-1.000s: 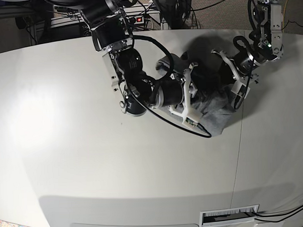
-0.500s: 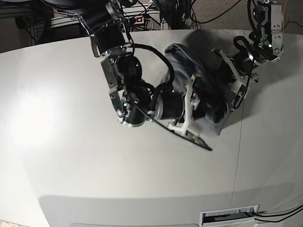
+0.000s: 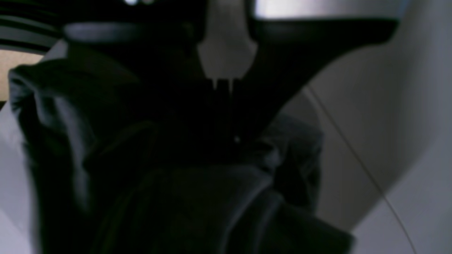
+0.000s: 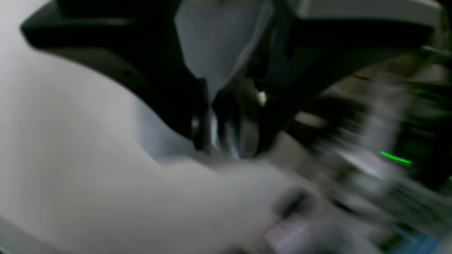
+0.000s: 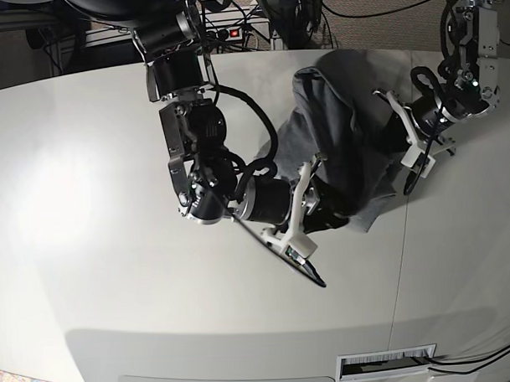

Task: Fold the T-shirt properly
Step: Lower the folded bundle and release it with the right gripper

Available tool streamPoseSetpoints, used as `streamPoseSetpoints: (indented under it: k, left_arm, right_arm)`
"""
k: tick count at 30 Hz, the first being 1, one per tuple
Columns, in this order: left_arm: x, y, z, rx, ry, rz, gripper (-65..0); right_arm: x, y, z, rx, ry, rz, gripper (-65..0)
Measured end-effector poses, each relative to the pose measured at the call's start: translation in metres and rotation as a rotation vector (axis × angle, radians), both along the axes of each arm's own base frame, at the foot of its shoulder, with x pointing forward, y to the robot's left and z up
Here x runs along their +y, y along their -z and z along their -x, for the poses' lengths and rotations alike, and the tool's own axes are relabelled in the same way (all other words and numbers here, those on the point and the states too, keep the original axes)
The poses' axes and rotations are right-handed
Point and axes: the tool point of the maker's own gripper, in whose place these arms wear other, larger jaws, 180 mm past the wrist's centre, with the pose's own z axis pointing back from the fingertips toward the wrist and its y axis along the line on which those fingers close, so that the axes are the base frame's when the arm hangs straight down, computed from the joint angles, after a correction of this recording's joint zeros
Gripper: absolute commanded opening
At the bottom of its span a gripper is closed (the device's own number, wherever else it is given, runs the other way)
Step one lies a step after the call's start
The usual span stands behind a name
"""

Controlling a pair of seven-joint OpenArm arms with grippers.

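The grey T-shirt [image 5: 345, 137] lies bunched and creased at the back right of the white table [image 5: 115, 271]. One fold is drawn up toward the far edge. My left gripper [image 5: 398, 148] is at the shirt's right edge, shut on the cloth. Its wrist view shows dark fabric [image 3: 176, 197] gathered under the closed tips [image 3: 229, 137]. My right gripper [image 5: 318, 207] is at the shirt's lower left edge. In its blurred wrist view the jaws [image 4: 229, 144] stand apart, with grey cloth [image 4: 215, 46] showing between the fingers; no grip shows.
A seam [image 5: 400, 261] crosses the table on the right. A black cable [image 5: 304, 273] loops from the right arm over the tabletop. A power strip [image 5: 233, 31] and cables lie behind the far edge. A slotted vent [image 5: 387, 362] sits at the front.
The right arm has swung down and to the left, and its jaws have widened. The left gripper has moved right, and the shirt now stretches taller toward the far edge.
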Motion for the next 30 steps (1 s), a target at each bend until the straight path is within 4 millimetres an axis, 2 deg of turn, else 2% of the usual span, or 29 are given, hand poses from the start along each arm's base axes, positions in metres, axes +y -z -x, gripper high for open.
streamPoseSetpoints:
  k: [5, 8, 12, 17, 20, 22, 24, 27, 28, 30]
  left_arm:
    - [0.010, 0.008, 0.000, -0.001, 0.004, -0.089, -65.0]
    - [0.015, 0.013, 0.003, 0.016, 0.007, -0.136, -65.0]
    - [0.025, 0.021, 0.005, 0.029, 0.010, -0.215, -65.0]
    - [0.059, 0.028, 0.000, 0.020, -0.063, -0.409, -65.0]
    - [0.079, 0.028, -0.005, 0.006, -0.135, -0.497, -65.0]
    - [0.094, 0.024, -0.010, -0.012, -0.210, -0.548, -65.0]
    - [0.100, 0.020, -0.014, -0.034, -0.257, -0.547, -65.0]
    - [0.089, 0.013, -0.019, -0.055, -0.267, -0.469, -65.0]
    - [0.082, 0.009, -0.020, -0.067, -0.264, -0.432, -65.0]
    - [0.067, -0.003, -0.023, -0.089, -0.257, -0.354, -65.0]
  right_arm:
    - [0.023, 0.005, 0.022, -0.015, -0.095, 0.035, -50.2]
    - [0.033, -0.004, 0.027, -0.038, -0.117, 0.001, -50.2]
    - [0.037, -0.019, 0.027, -0.039, -0.134, -0.056, -50.2]
    - [0.038, -0.029, 0.029, -0.024, -0.156, -0.107, -50.2]
    - [0.037, -0.028, 0.026, -0.040, -0.160, -0.071, -50.2]
    - [0.030, -0.024, 0.013, -0.079, -0.122, -0.008, -50.2]
    - [0.017, -0.025, -0.007, -0.128, -0.060, 0.051, -50.2]
    - [-0.007, -0.034, -0.035, -0.169, 0.045, 0.076, -52.4]
    - [-0.017, -0.032, -0.044, -0.171, 0.082, 0.097, -54.7]
    - [-0.033, -0.018, -0.048, -0.129, 0.105, 0.173, -58.2]
